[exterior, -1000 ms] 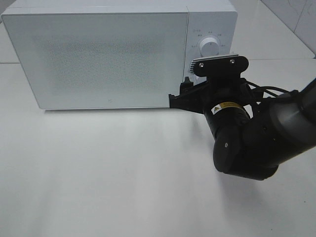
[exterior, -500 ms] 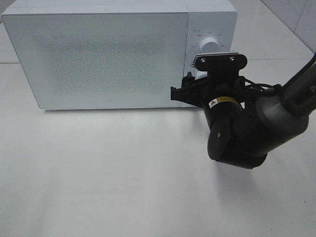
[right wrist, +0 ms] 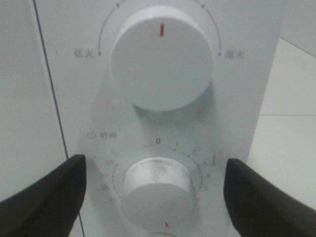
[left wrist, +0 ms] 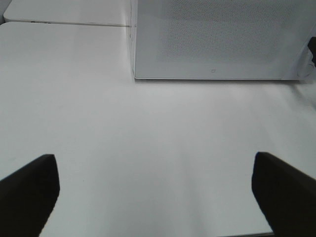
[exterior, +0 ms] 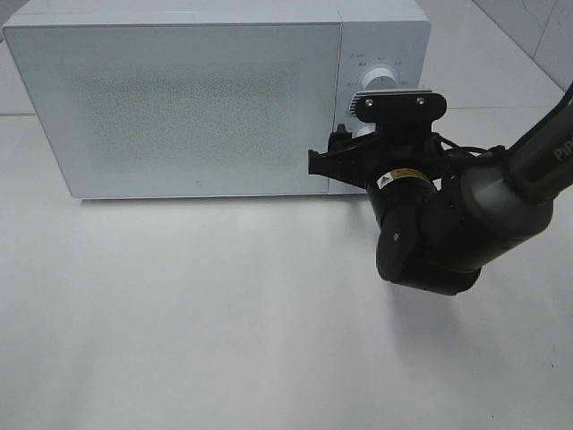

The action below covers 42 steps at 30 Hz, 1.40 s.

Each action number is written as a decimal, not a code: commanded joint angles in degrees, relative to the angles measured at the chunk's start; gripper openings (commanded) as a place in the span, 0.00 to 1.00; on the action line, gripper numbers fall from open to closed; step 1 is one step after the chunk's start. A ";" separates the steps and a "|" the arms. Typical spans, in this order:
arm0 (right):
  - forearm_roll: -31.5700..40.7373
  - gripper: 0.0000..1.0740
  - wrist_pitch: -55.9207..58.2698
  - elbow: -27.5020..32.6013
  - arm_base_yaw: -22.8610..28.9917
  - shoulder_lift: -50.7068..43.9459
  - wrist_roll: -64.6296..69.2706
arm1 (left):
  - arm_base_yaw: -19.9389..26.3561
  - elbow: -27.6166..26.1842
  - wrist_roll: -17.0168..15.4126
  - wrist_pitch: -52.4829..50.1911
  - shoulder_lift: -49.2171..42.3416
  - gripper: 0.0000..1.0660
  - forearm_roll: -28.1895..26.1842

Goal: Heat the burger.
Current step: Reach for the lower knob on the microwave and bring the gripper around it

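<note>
Starting at the left, the left gripper (left wrist: 155, 190) hangs spread open and empty over the table (exterior: 179, 313), well back from the microwave (exterior: 179, 98) and facing its front. The door (exterior: 188, 107) is shut and its frosted panel lets nothing show through. The burger cannot be seen in any view, so I judge it to be behind that door.

Further right is the control panel (exterior: 380, 67) with two white knobs. The upper knob (right wrist: 160, 57) has its red mark pointing straight up. The lower knob (right wrist: 155, 190) sits under a ring of numbers with 0 at the top, which reads as the timer.

At the far right, the right gripper (right wrist: 155, 197) is up against the panel with its jaws apart, gripping nothing. One of its fingers (right wrist: 44, 197) lies on each side of the lower knob, close beside it but not touching.

The knob's axis points straight out of the panel into the gap between the fingers. The next move therefore seems to be closing on the knob and twisting about that axis. The right arm is far nearer to it than the left.
</note>
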 commanded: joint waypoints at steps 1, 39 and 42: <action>-0.80 0.68 -0.23 -0.80 -0.23 0.86 1.20 | -0.06 0.06 0.17 -0.17 -1.09 0.92 -0.29; -1.95 0.54 -1.43 -2.12 -2.06 1.89 1.20 | -0.06 0.06 0.17 -0.17 -1.09 0.92 -0.29; -1.95 0.40 -1.49 -2.12 -2.06 1.89 1.20 | -0.06 0.06 0.17 -0.17 -1.09 0.92 -0.29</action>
